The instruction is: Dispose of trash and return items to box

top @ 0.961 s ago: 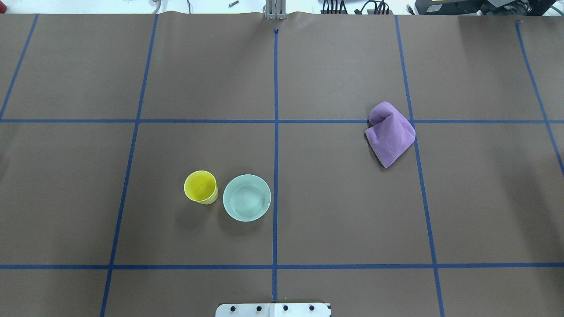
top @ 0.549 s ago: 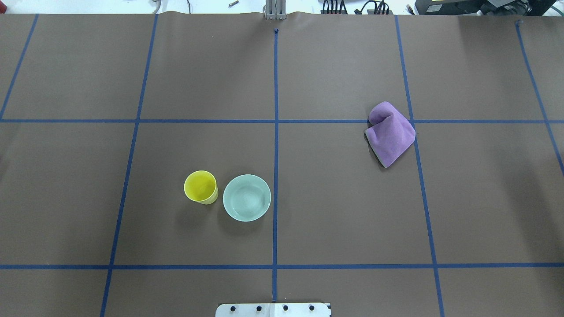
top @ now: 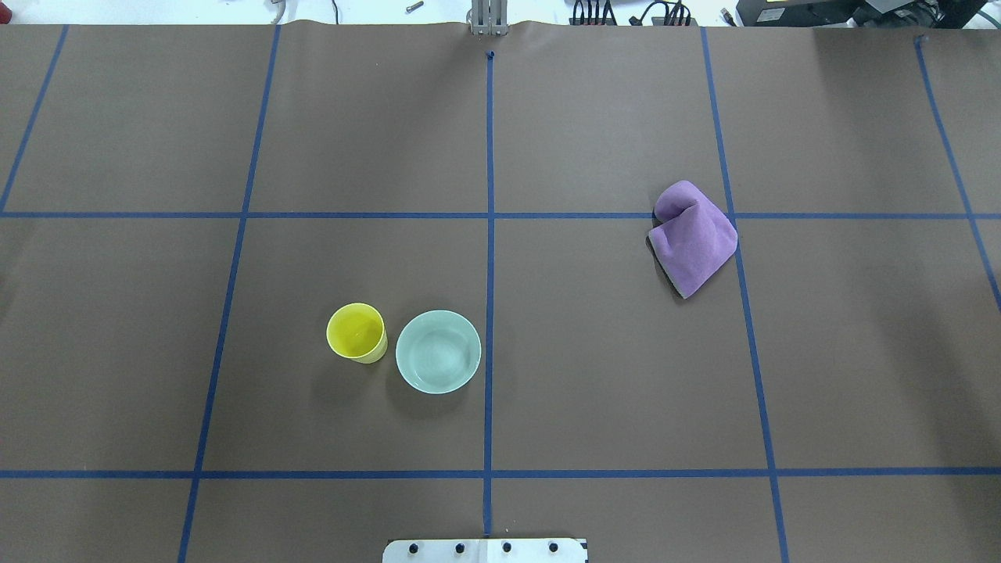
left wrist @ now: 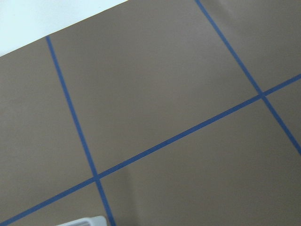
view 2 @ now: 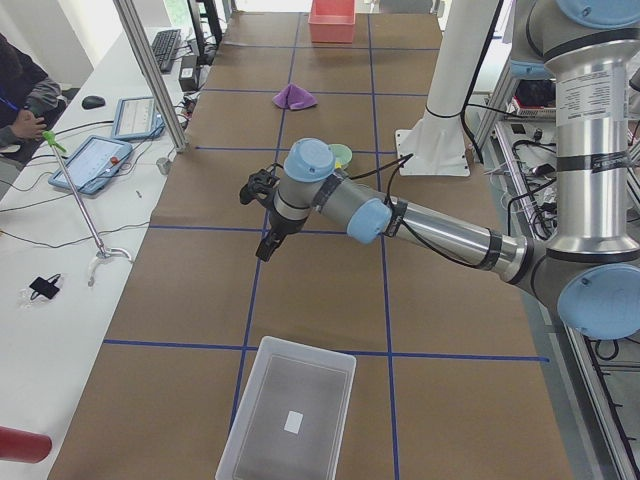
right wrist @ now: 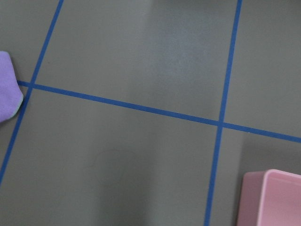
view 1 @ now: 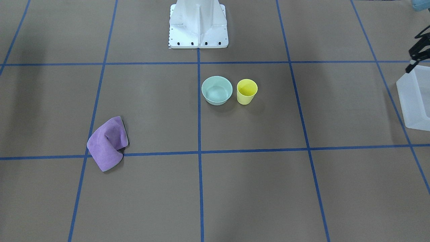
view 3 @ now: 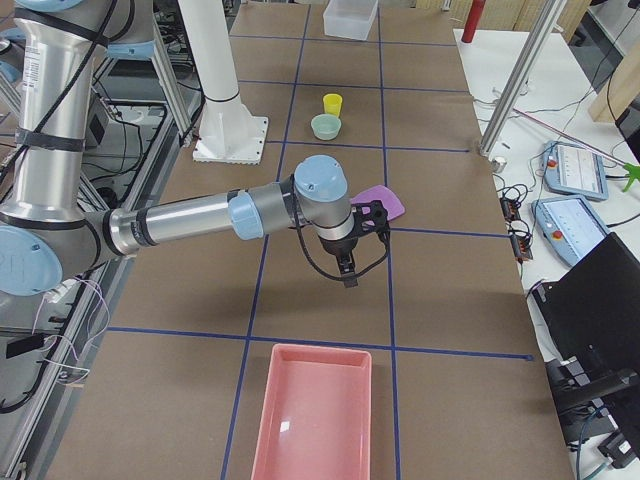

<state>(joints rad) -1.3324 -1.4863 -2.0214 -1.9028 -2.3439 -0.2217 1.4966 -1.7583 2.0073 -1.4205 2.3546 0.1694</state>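
The pale mint-green bowl stands upright near the table's middle, and also shows in the front view. The frosted white box stands at the table's left end; its edge shows in the front view. My left gripper hangs above the table between the box and the bowl; only a black part of it shows at the front view's right edge, and I cannot tell whether it is open. My right gripper hangs above the table near the purple cloth, and I cannot tell whether it is open. Neither gripper holds anything that I can see.
A yellow cup stands right beside the bowl. A crumpled purple cloth lies on the right half. A pink tray stands at the table's right end. The white robot base is at the near edge.
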